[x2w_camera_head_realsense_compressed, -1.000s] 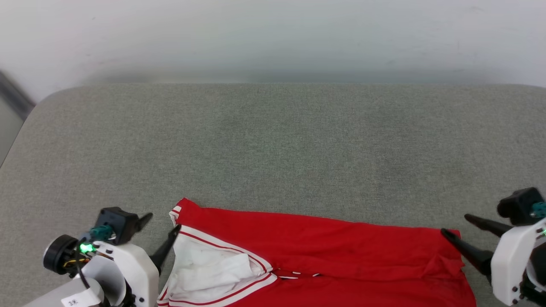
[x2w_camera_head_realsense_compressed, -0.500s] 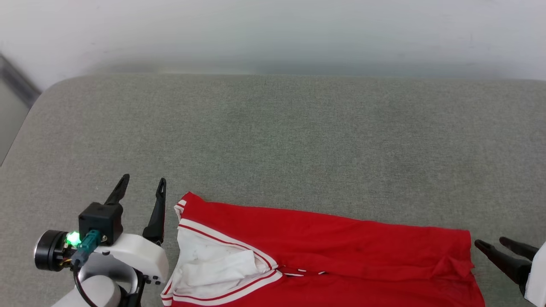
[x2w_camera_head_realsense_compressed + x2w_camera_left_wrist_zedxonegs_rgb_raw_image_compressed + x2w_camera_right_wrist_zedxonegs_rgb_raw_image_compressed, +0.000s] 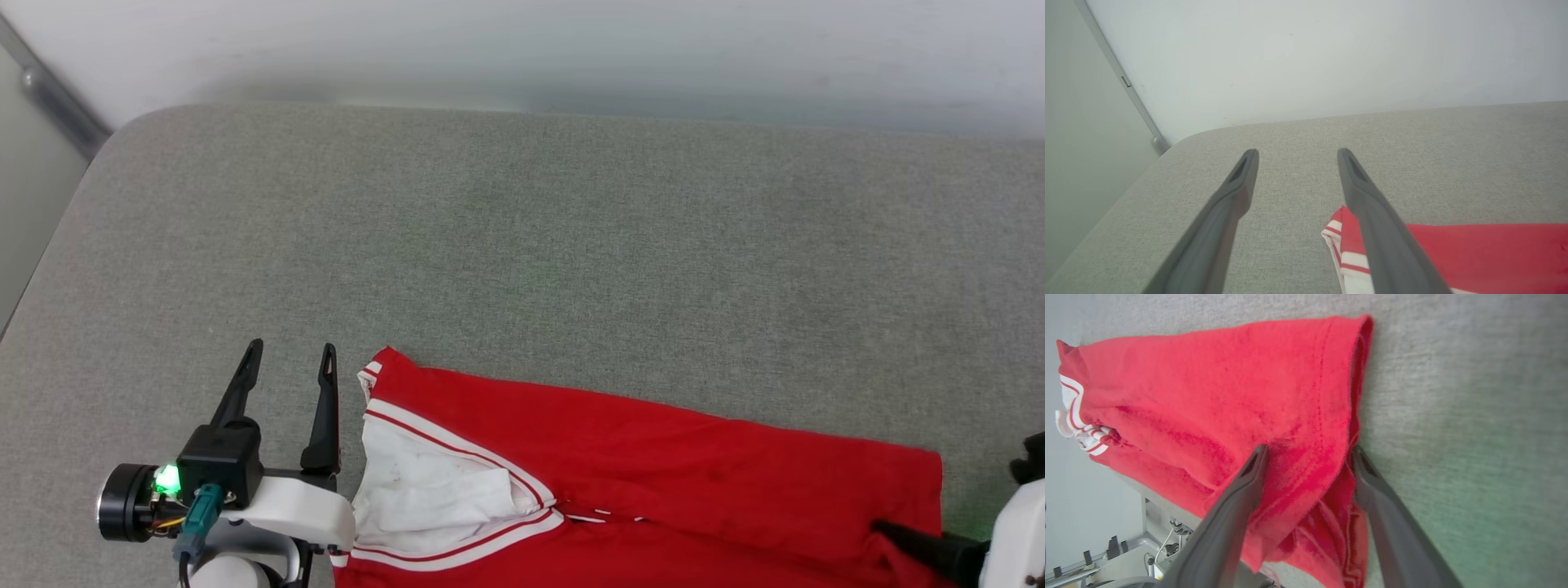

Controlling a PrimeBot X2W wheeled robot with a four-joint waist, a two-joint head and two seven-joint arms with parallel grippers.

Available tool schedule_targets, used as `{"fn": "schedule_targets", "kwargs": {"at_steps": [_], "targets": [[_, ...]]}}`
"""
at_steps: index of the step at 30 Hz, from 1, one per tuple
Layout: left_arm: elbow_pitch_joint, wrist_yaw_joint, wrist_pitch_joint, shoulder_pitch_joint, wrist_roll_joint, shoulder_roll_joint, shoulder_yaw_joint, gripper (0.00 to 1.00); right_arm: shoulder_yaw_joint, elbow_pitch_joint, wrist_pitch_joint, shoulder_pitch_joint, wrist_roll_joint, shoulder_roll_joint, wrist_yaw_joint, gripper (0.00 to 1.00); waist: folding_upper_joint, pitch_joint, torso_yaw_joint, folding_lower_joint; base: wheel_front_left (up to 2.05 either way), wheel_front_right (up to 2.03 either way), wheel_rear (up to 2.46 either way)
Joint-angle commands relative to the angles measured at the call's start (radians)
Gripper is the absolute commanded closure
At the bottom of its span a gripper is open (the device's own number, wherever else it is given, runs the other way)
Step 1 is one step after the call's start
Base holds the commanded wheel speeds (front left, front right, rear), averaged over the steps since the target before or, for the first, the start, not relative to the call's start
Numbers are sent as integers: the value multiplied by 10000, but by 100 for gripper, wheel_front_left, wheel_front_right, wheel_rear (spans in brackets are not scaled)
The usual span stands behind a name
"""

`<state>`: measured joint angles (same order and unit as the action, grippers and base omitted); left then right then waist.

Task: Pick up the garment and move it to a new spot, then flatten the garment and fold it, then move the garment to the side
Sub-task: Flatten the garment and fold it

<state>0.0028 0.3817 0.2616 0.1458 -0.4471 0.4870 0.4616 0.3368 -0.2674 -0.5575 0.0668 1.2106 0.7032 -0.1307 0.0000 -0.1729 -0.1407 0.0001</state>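
Note:
The garment (image 3: 653, 465) lies across the near part of the grey padded surface, red with a white sleeve (image 3: 424, 490) and striped trim at its left end. No lettering shows. My left gripper (image 3: 291, 351) stands open just left of the sleeve, fingers pointing away over bare surface and holding nothing. In the left wrist view the left gripper (image 3: 1298, 153) has the garment (image 3: 1474, 253) off to its right. My right gripper (image 3: 1308, 451) is open over the garment (image 3: 1229, 384) at its right hem, one finger over red cloth and one at the edge. One of its fingers (image 3: 922, 545) shows low at the right.
The grey padded surface (image 3: 522, 245) runs wide beyond the garment to a white wall (image 3: 522, 41). Its far left corner is rounded, with a grey rail (image 3: 57, 102) beside it. The garment's near part lies just short of the front edge, where metal framework (image 3: 1126, 555) shows.
The head camera has shifted. My left gripper turned from pointing at the sleeve to pointing away beside it. My right gripper drew down to the lower right. The garment lies as before.

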Motion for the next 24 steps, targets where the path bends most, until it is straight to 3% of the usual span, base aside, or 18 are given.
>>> {"fn": "schedule_targets", "kwargs": {"at_steps": [1,8,9,10,11,24], "targets": [[7,-56,43,-103,115,-96,-93,0,392,-87,-284,-381,165,-452,0,0,0,-51,-40,-1,0,0,0],[318,-827,44,-401,1109,-1079,-1000,0,895,341,-826,-283,488,-627,8,0,0,-224,-127,-1,0,0,0],[338,-916,44,-403,1274,-1196,-1119,0,877,331,-729,-190,478,-661,10,39,0,-237,-126,-1,0,0,0],[334,-1015,44,-418,1442,-1314,-1233,0,845,315,-649,-83,470,-683,10,85,0,-247,-124,-1,0,0,0],[342,-1084,44,-463,1578,-1439,-1343,0,850,308,-570,20,390,-652,10,100,0,-253,-120,-1,0,0,0],[410,-1915,44,-1069,2986,-2599,-2622,0,353,260,217,649,479,218,8,100,0,143,130,-1,0,0,0]]}}
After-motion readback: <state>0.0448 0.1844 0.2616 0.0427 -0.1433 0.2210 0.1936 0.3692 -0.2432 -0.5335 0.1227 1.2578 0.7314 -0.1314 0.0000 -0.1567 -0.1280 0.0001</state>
